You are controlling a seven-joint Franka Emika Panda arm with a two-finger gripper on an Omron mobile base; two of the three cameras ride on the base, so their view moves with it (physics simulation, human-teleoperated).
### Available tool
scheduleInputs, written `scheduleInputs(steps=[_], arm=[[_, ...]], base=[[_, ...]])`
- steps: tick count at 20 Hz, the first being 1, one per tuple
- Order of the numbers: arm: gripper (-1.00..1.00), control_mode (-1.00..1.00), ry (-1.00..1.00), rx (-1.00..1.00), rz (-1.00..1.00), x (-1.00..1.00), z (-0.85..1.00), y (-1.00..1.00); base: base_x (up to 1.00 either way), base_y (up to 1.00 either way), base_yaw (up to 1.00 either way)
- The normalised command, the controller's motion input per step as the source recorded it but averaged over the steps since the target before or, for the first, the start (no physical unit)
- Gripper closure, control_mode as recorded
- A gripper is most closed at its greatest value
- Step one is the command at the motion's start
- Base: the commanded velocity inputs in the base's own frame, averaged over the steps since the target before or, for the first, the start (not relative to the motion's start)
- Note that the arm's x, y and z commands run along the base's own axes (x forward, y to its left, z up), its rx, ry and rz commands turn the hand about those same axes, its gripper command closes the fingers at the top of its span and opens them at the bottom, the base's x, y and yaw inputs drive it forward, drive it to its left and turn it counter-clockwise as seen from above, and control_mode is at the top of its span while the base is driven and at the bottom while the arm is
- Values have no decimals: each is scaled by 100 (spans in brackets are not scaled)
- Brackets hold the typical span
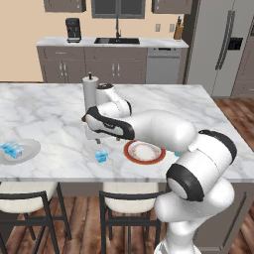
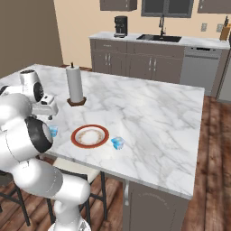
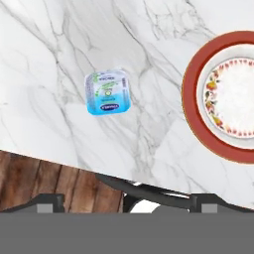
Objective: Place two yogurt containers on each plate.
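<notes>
One yogurt container [image 3: 107,92] stands alone on the marble island, left of the red-rimmed plate [image 3: 225,96], which holds nothing. My gripper [image 3: 131,202] hovers above this container, jaws wide open and holding nothing. From the left base camera the gripper [image 1: 95,138] hangs just above and behind the same container [image 1: 101,156], with the red-rimmed plate [image 1: 145,152] to its right. The pale grey plate [image 1: 30,154] at the far left carries two light-blue yogurt containers [image 1: 12,149]. Another yogurt container [image 2: 117,143] sits on the counter right of the red-rimmed plate [image 2: 90,136].
A paper-towel roll [image 1: 90,94] on a dark base stands behind the gripper. The island's front edge [image 3: 74,158] runs close to the lone container, with stools [image 1: 126,198] and wood floor below. A sink counter and fridge line the back wall.
</notes>
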Motion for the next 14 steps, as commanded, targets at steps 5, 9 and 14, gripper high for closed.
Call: scheduleInputs(steps=[5, 9, 14], arm=[[-100, -100, -6, 14, 0, 11, -69, 0], [-100, -100, -11, 6, -2, 1, -51, 5], [-100, -100, -8, 0, -11, 5, -29, 19]], base=[[0, 0, 0], [0, 0, 0], [0, 0, 0]])
